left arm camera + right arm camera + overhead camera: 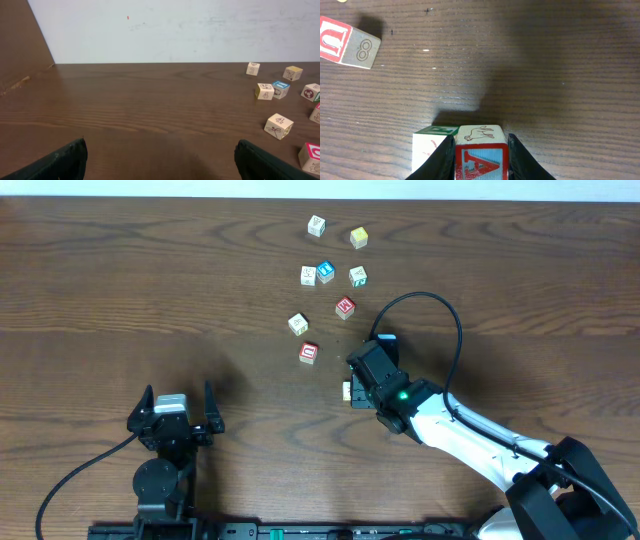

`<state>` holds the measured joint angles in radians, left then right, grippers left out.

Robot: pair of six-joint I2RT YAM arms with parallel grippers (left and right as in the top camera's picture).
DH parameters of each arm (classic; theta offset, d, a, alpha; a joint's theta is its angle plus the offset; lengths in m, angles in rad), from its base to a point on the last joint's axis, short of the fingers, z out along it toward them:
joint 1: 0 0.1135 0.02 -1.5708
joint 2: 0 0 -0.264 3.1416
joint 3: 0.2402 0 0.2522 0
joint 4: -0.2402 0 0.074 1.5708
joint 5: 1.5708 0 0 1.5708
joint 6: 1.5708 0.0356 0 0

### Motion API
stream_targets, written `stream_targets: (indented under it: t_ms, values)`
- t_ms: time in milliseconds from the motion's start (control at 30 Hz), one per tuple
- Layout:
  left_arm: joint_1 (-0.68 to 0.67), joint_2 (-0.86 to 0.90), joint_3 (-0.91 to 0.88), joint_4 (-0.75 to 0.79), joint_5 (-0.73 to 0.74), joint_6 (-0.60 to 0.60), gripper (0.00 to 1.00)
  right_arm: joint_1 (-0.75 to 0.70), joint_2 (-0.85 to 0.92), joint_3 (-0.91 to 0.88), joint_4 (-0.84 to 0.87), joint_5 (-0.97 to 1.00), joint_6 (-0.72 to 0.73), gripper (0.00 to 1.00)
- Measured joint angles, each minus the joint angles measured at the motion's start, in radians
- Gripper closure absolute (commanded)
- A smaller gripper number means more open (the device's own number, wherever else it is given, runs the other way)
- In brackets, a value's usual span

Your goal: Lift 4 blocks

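Note:
My right gripper (pixel 480 138) is shut on a block with a red letter A face (pixel 481 156) and a cream top bearing an animal outline. Whether it is off the table I cannot tell. In the overhead view the right gripper (pixel 358 385) sits right of centre, hiding that block. Two more red-faced blocks (pixel 345 307) (pixel 308 353) and a pale cream block (pixel 298 324) lie just beyond it. One red block (pixel 344 46) shows at the right wrist view's upper left. My left gripper (pixel 175 416) (pixel 160 165) stands open and holds nothing, at the front left.
A green-marked cube (pixel 429 146) stands against the outside of my right gripper's left finger. Farther back lie a blue-faced cube (pixel 325 272), a yellow cube (pixel 359 238), another green-marked cube (pixel 358 276) and two cream cubes (pixel 316 225) (pixel 308 275).

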<state>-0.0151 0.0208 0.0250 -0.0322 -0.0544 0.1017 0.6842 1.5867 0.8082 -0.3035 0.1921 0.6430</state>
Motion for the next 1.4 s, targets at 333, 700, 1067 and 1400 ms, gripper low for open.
stream_targets:
  t_ms: [333, 700, 1067, 1400]
  values:
    - [0.0, 0.0, 0.0, 0.0, 0.0, 0.0, 0.06, 0.0, 0.0, 0.0, -0.036, -0.003, 0.002, 0.66]
    - [0.0, 0.0, 0.0, 0.0, 0.0, 0.0, 0.06, 0.001, 0.0, 0.0, -0.033, -0.005, 0.002, 0.49]
    - [0.0, 0.0, 0.0, 0.0, 0.0, 0.0, 0.06, 0.001, 0.0, 0.0, 0.053, -0.006, -0.05, 0.35]
    - [0.0, 0.0, 0.0, 0.0, 0.0, 0.0, 0.06, -0.045, 0.011, 0.224, 0.062, -0.037, -0.26, 0.16]
